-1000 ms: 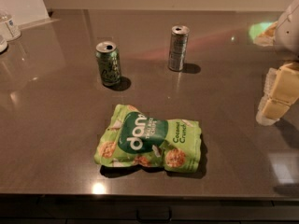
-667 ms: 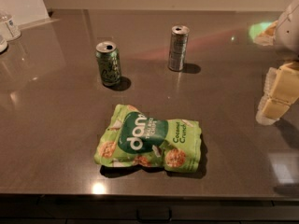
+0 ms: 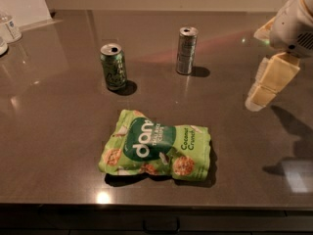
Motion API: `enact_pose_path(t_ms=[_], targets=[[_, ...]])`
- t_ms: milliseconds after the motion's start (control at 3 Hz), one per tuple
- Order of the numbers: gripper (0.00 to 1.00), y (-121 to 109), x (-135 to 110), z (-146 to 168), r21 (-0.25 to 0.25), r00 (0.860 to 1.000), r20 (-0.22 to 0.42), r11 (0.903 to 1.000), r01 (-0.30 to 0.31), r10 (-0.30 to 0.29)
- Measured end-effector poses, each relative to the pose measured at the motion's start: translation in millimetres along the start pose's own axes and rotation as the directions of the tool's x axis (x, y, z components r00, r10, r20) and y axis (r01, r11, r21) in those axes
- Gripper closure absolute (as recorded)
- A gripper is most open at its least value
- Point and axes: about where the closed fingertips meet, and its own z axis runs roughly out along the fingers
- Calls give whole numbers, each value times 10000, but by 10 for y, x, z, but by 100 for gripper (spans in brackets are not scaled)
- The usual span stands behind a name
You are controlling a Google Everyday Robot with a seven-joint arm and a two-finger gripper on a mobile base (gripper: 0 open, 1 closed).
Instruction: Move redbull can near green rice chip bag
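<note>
The redbull can (image 3: pixel 187 50), slim and silver-grey, stands upright at the back middle of the dark table. The green rice chip bag (image 3: pixel 156 148) lies flat in the front middle, well in front of the can. My gripper (image 3: pixel 257 68) hangs above the table at the right edge of the view, open and empty. It is to the right of the can and apart from it.
A shorter green can (image 3: pixel 113 66) stands upright left of the redbull can. A clear bottle (image 3: pixel 10 27) stands at the far left back by a white board. The table's front edge (image 3: pixel 156 207) runs just in front of the bag.
My gripper has moved a little left and farther over the table, toward the redbull can. The cans and the bag have not moved.
</note>
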Motion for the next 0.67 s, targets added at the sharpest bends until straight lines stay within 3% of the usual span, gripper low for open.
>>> enact_pose_path(t_ms=[333,667], targets=[[0,-309,-151,192,184,9962,763,9989,-430,414],[0,-639,-334,422,341,9835,1552,9945,-989,925]])
